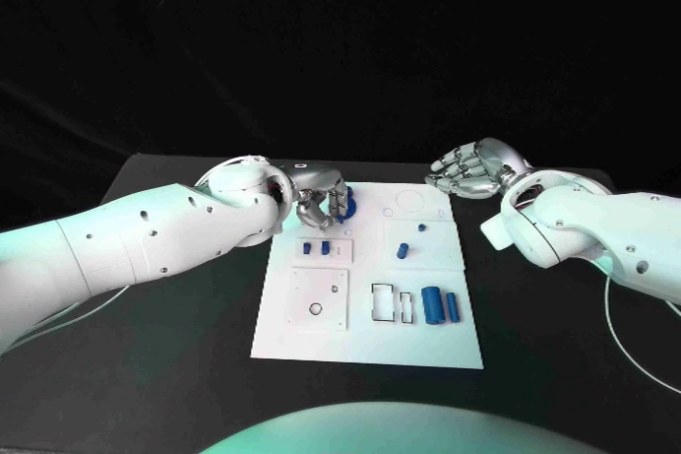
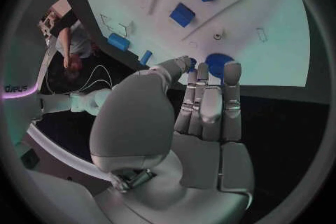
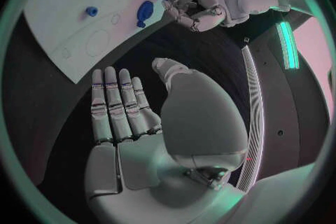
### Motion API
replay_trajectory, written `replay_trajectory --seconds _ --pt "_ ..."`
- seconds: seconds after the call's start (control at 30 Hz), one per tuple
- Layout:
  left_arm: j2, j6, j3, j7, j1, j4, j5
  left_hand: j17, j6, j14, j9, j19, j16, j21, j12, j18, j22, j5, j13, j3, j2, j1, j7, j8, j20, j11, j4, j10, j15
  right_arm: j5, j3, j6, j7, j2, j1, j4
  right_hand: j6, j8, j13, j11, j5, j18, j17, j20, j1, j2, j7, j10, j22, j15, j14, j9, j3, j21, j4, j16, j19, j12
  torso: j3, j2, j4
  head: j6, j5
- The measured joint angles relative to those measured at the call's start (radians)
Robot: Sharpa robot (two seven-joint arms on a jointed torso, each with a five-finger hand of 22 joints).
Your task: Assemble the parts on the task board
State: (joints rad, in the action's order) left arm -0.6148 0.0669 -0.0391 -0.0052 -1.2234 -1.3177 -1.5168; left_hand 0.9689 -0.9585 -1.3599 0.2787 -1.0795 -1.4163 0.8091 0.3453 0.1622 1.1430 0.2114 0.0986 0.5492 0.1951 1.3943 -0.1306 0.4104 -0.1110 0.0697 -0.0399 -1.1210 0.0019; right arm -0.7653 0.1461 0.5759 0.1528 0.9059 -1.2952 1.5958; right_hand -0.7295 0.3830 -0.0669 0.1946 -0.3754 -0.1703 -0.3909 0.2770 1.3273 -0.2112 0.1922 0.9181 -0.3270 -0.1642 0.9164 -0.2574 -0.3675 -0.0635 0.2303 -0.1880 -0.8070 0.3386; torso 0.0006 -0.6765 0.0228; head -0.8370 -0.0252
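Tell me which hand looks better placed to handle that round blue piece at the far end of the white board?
The left hand, probably. Its fingers already reach the round blue part at the task board's far left corner. The right hand hangs open beyond the board's far right corner, holding nothing.

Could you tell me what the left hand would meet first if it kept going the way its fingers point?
Probably the round blue part just beyond the left hand's fingertips, on the task board; depth is unclear.

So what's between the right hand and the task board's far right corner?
Only bare black table, seen in the right wrist view, separates the right hand from the task board.
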Motion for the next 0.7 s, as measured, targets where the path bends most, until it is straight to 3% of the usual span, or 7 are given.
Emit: replay_trajectory --seconds 0.37,0.7 --pt "-0.054 -0.002 0.007 -0.018 -0.001 -0.024 0.017 -0.006 0.000 0.000 0.002 0.000 0.000 0.000 -0.012 0.000 0.000 0.004 -0.001 -0.003 0.004 -0.004 0.000 -0.003 0.000 -0.003 0.003 -0.004 0.000 -0.001 0.000 -0.001 0.001 0.001 0.002 -0.001 0.000 0.008 0.000 0.000 0.000 0.000 0.001 0.000 0.000 0.000 0.000 0.000 0.003 0.000 0.000 0.001 0.000 0.000 0.000 0.000 0.000 0.004 -0.0008 0.001 0.0018 -0.001 -0.001" --pt "-0.071 -0.021 0.007 -0.028 0.000 -0.016 0.024 -0.010 0.000 0.000 0.002 0.000 0.000 -0.005 -0.017 0.000 -0.001 0.004 -0.002 -0.003 0.008 -0.008 0.000 -0.005 0.000 0.000 0.003 -0.007 0.000 -0.001 0.000 -0.001 0.001 0.002 0.002 -0.001 0.000 0.008 0.000 0.000 0.000 0.000 0.001 0.000 0.000 0.000 0.000 0.000 0.003 0.000 0.000 0.001 0.000 0.000 0.000 0.000 0.000 0.004 -0.0003 0.001 0.0008 -0.002 -0.003"
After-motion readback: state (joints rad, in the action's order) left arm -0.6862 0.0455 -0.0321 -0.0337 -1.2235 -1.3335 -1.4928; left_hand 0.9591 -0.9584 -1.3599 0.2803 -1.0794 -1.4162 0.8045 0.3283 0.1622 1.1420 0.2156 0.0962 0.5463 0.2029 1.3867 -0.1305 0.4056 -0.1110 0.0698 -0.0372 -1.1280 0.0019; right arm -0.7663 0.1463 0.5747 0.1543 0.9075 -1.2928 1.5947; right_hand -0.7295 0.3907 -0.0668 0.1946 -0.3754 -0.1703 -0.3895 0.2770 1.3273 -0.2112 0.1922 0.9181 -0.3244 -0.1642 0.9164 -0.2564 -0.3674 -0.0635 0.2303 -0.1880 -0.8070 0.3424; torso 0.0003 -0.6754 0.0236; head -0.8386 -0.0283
